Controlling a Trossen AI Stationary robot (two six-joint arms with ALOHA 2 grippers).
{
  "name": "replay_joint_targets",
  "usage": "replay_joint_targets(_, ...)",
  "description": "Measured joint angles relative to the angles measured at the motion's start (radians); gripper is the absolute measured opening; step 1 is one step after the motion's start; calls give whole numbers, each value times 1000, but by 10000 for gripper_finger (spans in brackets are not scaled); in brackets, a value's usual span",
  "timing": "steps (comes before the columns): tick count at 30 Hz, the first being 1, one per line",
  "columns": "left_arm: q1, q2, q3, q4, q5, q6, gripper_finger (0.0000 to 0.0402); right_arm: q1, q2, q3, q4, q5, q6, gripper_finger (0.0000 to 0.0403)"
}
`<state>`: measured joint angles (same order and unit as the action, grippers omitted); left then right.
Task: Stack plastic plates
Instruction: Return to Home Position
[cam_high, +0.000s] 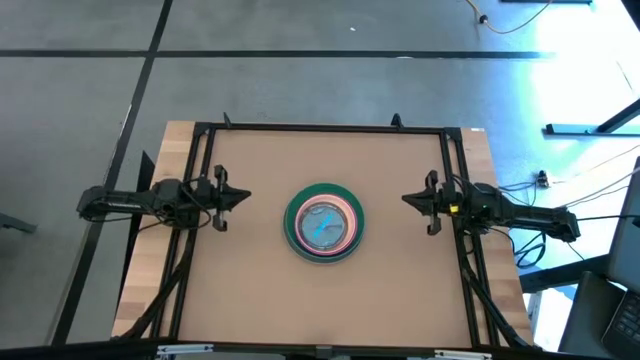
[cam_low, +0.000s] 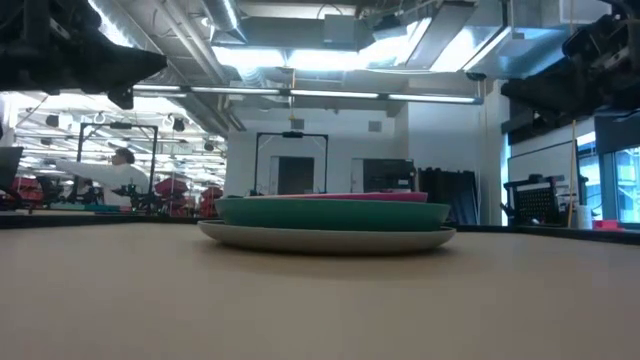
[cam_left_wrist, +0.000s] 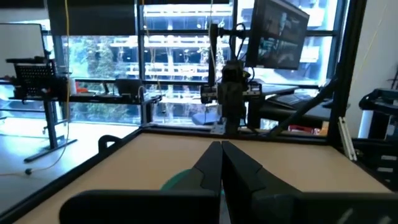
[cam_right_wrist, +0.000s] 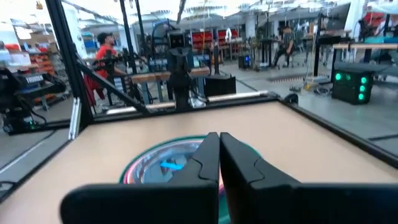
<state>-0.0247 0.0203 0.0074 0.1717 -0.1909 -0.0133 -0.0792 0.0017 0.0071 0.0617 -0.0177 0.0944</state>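
The plastic plates (cam_high: 323, 222) sit in one stack at the table's middle. From above I see a grey bottom rim, a teal ring, a magenta ring and paler plates inside, with light blue on top. In the low view the stack (cam_low: 330, 220) rests flat on its grey bottom plate. My left gripper (cam_high: 243, 196) hovers raised at the table's left, shut and empty. My right gripper (cam_high: 406, 200) hovers at the right, likewise shut and empty. Both point toward the stack. The right wrist view shows the stack (cam_right_wrist: 163, 166) past shut fingers; the left wrist view shows only a teal edge (cam_left_wrist: 176, 182).
A black frame (cam_high: 320, 128) runs along the table's far edge and sides. Bare tabletop lies all around the stack. Cables trail on the floor at the right. People stand in the room beyond the table.
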Motion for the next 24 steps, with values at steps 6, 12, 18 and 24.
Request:
replay_joint_targets(6,3,-19,1,-37,-29,-2,0,0,0,0,-41,2,29,8)
replay_joint_targets(12,2,-12,0,-95,-83,-36,0,0,0,0,-42,25,40,8)
replay_joint_targets(18,2,-3,0,-113,-82,-56,0,0,7,0,-45,24,116,8)
replay_joint_targets(24,2,-3,0,-114,-81,-56,0,0,7,0,-46,25,116,8)
